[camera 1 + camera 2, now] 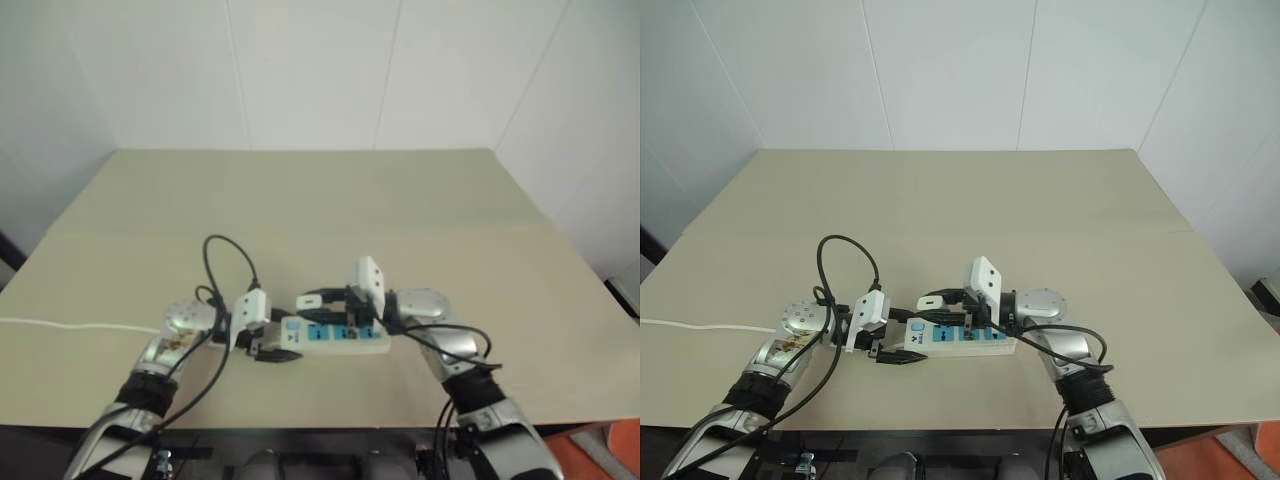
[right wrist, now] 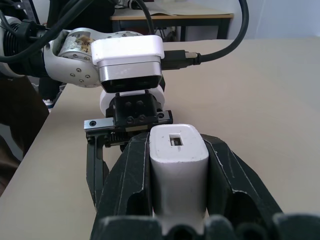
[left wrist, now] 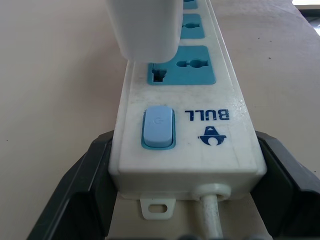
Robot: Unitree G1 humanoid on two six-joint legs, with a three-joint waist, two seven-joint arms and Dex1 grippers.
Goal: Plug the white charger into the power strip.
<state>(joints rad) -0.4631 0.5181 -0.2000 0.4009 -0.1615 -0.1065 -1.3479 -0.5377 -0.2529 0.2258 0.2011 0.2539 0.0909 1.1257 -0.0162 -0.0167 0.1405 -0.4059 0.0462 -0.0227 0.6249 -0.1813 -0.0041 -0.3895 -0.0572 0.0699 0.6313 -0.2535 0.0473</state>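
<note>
The power strip lies on the table near its front edge, its blue sockets facing up. My left gripper is shut on its switch end, with a black finger on each side of the strip next to the blue switch. My right gripper is shut on the white charger, held level and pointing at the left gripper. The charger hangs just above the first socket beside the switch, partly covering it. Its prongs are hidden.
A thin white cord runs off the table's left edge. A black cable loops up from my left wrist over the table. The tan table stretches back to white walls, with its front edge just below my arms.
</note>
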